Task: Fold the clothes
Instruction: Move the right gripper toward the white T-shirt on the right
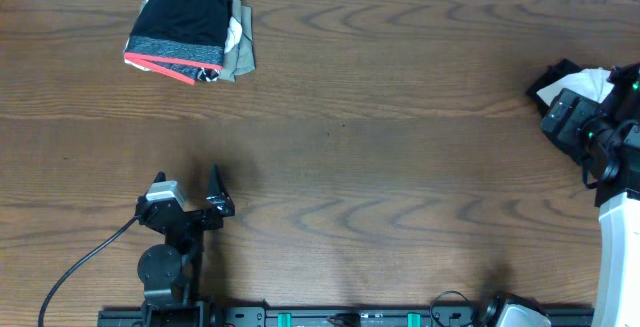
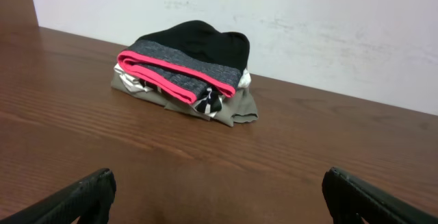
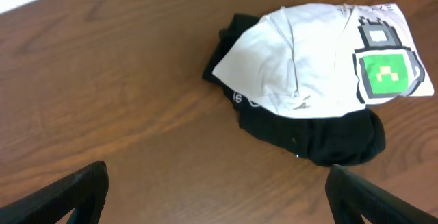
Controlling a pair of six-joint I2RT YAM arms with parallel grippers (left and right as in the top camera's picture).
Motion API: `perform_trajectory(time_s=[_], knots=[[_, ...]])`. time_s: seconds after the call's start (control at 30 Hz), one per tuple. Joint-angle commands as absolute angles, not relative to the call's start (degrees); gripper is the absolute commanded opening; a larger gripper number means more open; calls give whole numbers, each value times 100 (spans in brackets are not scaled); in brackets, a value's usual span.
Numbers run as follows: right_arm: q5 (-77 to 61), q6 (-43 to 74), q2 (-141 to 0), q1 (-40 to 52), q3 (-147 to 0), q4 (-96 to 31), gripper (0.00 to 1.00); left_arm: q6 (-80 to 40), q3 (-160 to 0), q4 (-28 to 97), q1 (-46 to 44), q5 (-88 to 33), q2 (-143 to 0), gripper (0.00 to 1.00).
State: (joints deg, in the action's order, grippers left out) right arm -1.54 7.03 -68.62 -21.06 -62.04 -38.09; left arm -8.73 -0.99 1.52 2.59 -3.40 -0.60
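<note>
A dark wood-grain table [image 1: 400,117] filled the overhead view, with a pale wall [image 2: 308,18] behind its far edge.

At the far left corner sat the folded stack [image 1: 190,27] of clothes: a black piece on top with a heathered grey band edged in bright pink, an olive layer beneath, and a scrap of black-and-white stripe between them. No writing showed on it.

At the table's right edge lay a loose heap under the right arm. In it the white shirt [image 3: 308,59] was draped, wrinkled, over the black garment [image 3: 321,138], which stuck out at the left and near sides.

The left gripper [image 2: 217,196] stood near the front left of the table, jaws spread wide and empty, facing the stack from well apart. The right gripper [image 3: 217,190] hung above the heap, jaws equally wide, touching nothing.

The shirt bore a green pixel emblem [image 3: 389,73] in a grey-and-black frame. Faint print [image 3: 369,8] above it was too blurred to read. A small white logo [image 3: 239,97] on the black garment was illegible.
</note>
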Motion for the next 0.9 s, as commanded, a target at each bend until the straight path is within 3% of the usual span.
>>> perform_trajectory(time_s=[0.0, 0.4, 0.87], knots=[[-246, 685, -6879, -2211, -6318, -3653, 99, -794, -23, 384, 283, -316, -23, 98], [475, 2453, -7210, -3583, -6316, -3730, 99, -794, -23, 384, 283, -316, -23, 98], [-23, 2613, -7843, -4523, -6309, -3708, 99, -797, -23, 384, 283, -316, -23, 98]])
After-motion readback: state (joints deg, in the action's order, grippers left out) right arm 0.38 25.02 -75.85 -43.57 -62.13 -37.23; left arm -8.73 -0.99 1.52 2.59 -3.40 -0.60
